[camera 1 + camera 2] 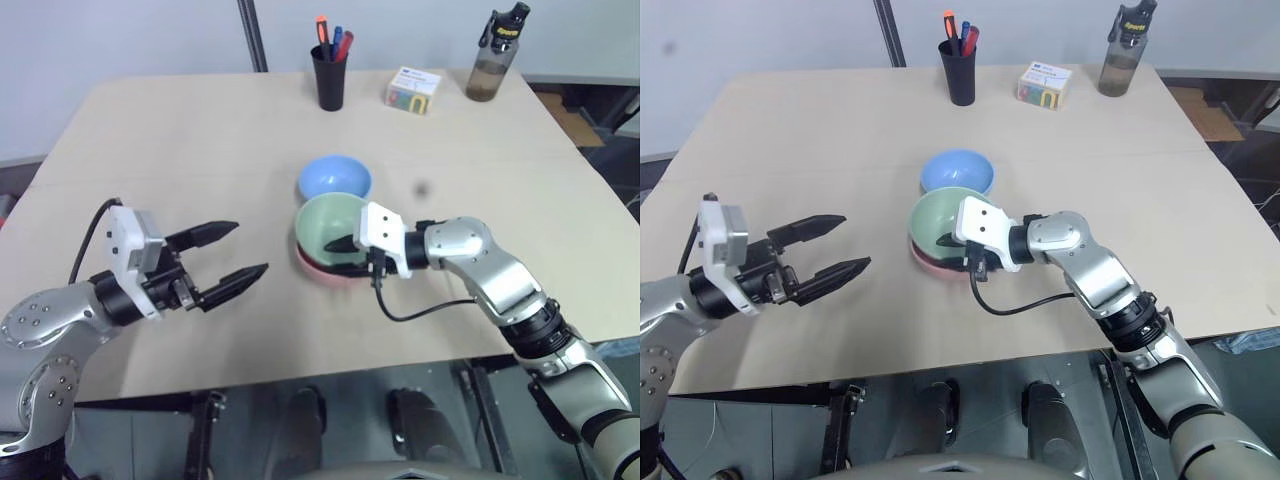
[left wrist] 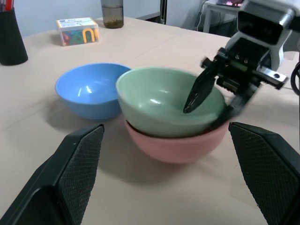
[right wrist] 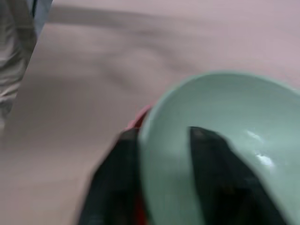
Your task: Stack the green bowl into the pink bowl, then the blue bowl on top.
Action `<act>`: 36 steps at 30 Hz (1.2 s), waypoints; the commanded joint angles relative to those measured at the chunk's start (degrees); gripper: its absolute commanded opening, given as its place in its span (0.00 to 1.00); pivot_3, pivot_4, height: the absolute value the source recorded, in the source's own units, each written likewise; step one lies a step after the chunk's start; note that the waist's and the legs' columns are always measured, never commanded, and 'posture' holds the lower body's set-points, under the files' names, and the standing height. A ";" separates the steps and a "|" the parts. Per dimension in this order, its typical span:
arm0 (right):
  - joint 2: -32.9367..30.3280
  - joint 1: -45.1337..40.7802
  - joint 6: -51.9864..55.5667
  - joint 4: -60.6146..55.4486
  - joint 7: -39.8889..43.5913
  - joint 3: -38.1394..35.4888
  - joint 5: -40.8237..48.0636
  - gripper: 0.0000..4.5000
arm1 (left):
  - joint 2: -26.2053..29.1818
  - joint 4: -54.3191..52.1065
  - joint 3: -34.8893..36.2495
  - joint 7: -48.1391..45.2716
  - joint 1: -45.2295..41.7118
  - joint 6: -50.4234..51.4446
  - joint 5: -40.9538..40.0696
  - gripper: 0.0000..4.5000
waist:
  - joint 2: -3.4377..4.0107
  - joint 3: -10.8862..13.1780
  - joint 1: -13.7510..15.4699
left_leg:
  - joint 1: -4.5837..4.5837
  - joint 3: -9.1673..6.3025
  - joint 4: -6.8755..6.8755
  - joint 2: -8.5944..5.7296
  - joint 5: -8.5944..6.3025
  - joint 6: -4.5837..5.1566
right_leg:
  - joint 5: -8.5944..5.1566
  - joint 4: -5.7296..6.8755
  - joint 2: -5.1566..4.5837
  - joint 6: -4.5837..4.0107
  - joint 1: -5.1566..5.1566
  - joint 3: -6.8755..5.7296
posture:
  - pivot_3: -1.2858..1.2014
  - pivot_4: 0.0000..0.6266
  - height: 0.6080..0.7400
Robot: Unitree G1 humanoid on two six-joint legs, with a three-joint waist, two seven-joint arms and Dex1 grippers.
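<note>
The green bowl [image 1: 328, 220] sits nested in the pink bowl [image 1: 322, 272] at the middle of the table, tilted a little. Just behind them, touching or nearly so, stands the blue bowl [image 1: 334, 178]. My right gripper [image 1: 342, 256] straddles the green bowl's near-right rim, one finger inside and one outside, with the inner finger [image 3: 211, 164] clear of the wall: it is open. To the left of the bowls my left gripper [image 1: 228, 254] hovers above the table, open and pointing at them with nothing between its fingers.
At the table's far edge stand a black pen cup [image 1: 329, 78], a small white box [image 1: 413, 90] and a dark bottle [image 1: 495, 55]. A pole [image 1: 252, 35] rises behind the table. The table's front edge [image 1: 300, 378] lies close below both arms.
</note>
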 commanded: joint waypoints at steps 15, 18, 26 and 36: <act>-1.23 -24.73 -47.85 50.54 0.39 -3.95 -15.17 0.90 | -9.06 -7.68 12.59 13.07 10.38 -1.92 -5.37 1.00 | -0.04 -0.01 -0.46 | 0.13 0.13 0.00 0.02 0.01 0.00 | 0.01 -0.08 0.00 -0.01 0.07 0.07 | 0.52 0.24 1.00; 2.14 -29.93 -57.63 64.37 -4.82 -1.69 -21.31 0.90 | -8.98 -8.66 13.98 13.98 11.59 -1.79 -6.26 1.00 | -0.01 0.01 -0.81 | 0.07 0.09 -0.12 0.02 0.01 -0.01 | 0.01 -0.07 0.02 -0.02 -0.01 0.06 | 0.52 0.24 1.00; 7.16 -34.82 -66.09 77.78 -10.58 0.94 -29.62 0.64 | -8.35 -11.24 17.12 13.99 16.45 -0.79 -9.57 1.00 | 0.01 0.02 -1.65 | 0.01 0.06 -0.22 0.01 0.00 -0.02 | 0.02 -0.08 0.01 -0.03 -0.09 0.06 | 0.52 0.24 1.00; 8.48 -36.74 -67.52 81.91 -16.79 2.43 -37.07 0.00 | -6.73 -10.73 16.25 14.01 16.39 -1.42 -10.22 1.00 | 0.05 0.05 -1.72 | 0.01 0.05 -0.22 0.01 0.02 -0.04 | 0.01 -0.02 0.02 -0.05 -0.13 0.06 | 0.52 0.24 1.00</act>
